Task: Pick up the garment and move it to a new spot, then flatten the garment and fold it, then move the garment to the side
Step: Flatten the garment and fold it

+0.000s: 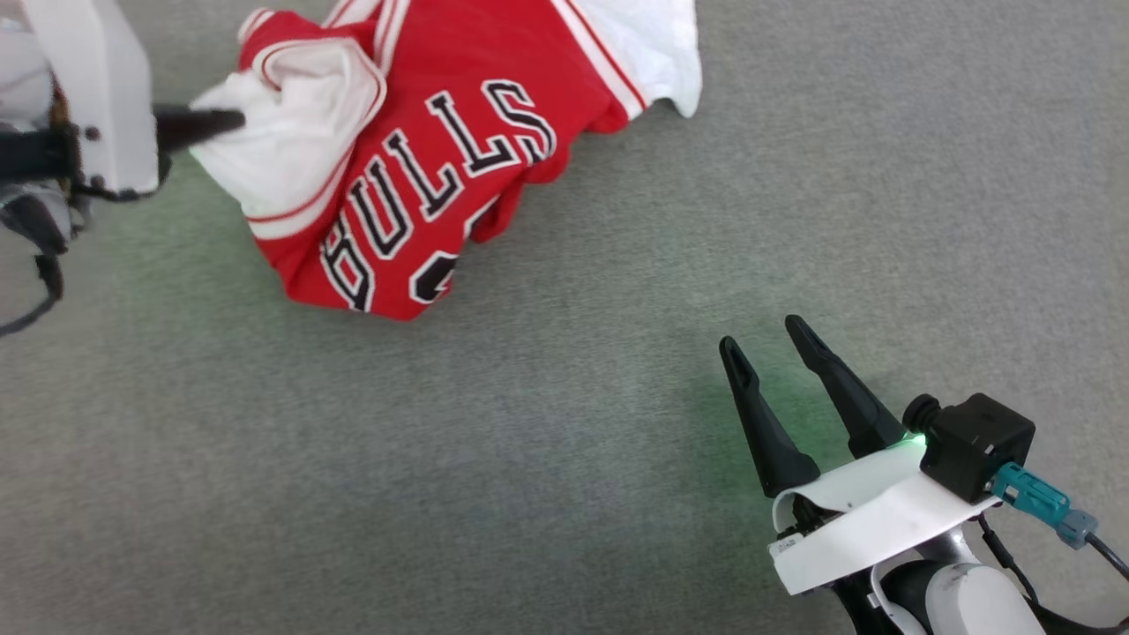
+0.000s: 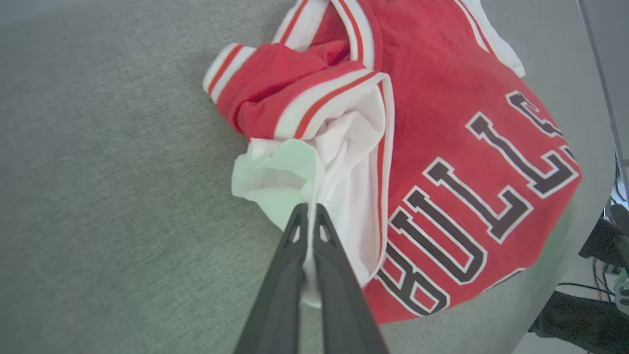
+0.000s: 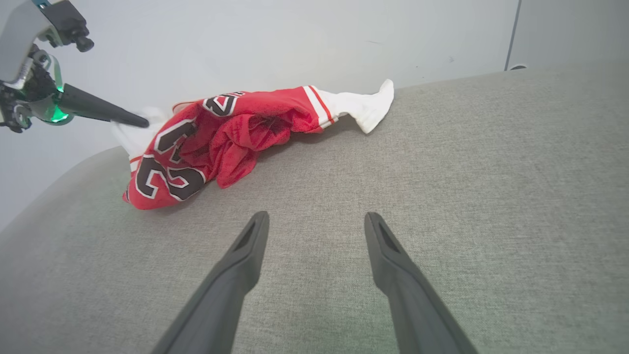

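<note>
Pinching the one garment [image 1: 494,53], the left hand [image 1: 236,119] grips tight; the right hand [image 1: 760,333] gapes wide.

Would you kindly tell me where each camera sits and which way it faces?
Head view: on the head, looking down at the grey surface; left pincer shut on the white sleeve of the Bulls jersey, right pincer open lower right.
Left wrist view: on the left wrist, looking along its shut fingers into that sleeve.
Right wrist view: on the right wrist, looking low across the surface towards jersey and wall, between open fingers.
Shared: all three show the jersey.
</note>
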You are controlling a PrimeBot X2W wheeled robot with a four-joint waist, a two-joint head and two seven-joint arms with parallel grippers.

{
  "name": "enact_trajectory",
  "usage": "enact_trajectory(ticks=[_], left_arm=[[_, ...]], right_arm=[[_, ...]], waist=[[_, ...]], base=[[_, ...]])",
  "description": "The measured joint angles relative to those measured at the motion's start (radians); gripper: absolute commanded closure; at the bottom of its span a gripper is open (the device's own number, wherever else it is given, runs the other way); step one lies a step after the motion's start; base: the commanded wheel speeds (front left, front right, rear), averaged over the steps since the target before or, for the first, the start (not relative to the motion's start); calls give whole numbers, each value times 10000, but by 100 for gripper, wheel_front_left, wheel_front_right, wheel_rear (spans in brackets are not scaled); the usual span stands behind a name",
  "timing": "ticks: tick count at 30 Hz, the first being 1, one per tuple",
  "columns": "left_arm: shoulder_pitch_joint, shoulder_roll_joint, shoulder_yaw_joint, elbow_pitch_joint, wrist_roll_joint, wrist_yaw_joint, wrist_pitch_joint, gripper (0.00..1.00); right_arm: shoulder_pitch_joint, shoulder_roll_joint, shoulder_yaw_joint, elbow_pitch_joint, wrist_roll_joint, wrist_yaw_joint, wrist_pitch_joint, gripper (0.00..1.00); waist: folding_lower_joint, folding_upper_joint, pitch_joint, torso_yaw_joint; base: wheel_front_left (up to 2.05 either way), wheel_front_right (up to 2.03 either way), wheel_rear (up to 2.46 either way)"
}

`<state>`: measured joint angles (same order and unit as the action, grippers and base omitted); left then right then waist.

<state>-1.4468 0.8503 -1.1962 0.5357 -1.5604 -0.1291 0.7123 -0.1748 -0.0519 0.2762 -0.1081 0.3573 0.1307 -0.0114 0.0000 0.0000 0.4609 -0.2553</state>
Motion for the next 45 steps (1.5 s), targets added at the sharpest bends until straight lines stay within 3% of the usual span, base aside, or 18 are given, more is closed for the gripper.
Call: enact_trajectory(ticks=[13, 22, 23, 24, 25, 26, 32, 40, 45], left_arm=[[1237, 663, 397, 1360, -163, 0, -1866, 100], [2062, 280, 140, 2349, 255, 0, -3101, 100], [2136, 244, 92, 2399, 320, 0, -3193, 86], [2235, 203, 50, 2429, 393, 0, -3289, 59], [2309, 155, 31, 2447, 422, 0, -3402, 7], [2351, 104, 31, 2435, 431, 0, -3549, 0], [2475, 171, 182, 1946, 692, 0, -5001, 0], [3860, 255, 437, 727, 1313, 6, -8648, 0], [4644, -84, 957, -190, 2107, 591, -9718, 0]], right_arm=[[-42, 2, -92, -226, -245, 0, 642, 0], [60, 0, -357, -573, -445, 0, 947, 0], [69, 0, -395, -594, -466, 0, 1007, 0], [76, 2, -424, -606, -512, 0, 1053, 0], [75, 0, -449, -617, -550, 0, 1141, 0], [69, 0, -472, -629, -644, 0, 1241, 0], [-393, -42, -504, -631, -1406, 0, 2320, 0], [-1369, -1601, -276, -351, -1448, 0, 4056, 0], [-2342, -2708, 79, -130, -1181, 0, 5028, 0]], waist=[[0, 0, -568, 862], [0, 0, -460, 835], [0, 1, -462, 845], [0, 0, -474, 858], [0, 0, -493, 874], [0, 0, -515, 895], [1, 0, -727, 1073], [0, 0, -952, 1760], [0, 0, -975, 2267]], base=[[0, 0, 0], [0, 0, 0], [0, 0, 0], [0, 0, 0], [0, 0, 0], [0, 0, 0], [0, 0, 0], [0, 0, 0], [0, 0, 0]])
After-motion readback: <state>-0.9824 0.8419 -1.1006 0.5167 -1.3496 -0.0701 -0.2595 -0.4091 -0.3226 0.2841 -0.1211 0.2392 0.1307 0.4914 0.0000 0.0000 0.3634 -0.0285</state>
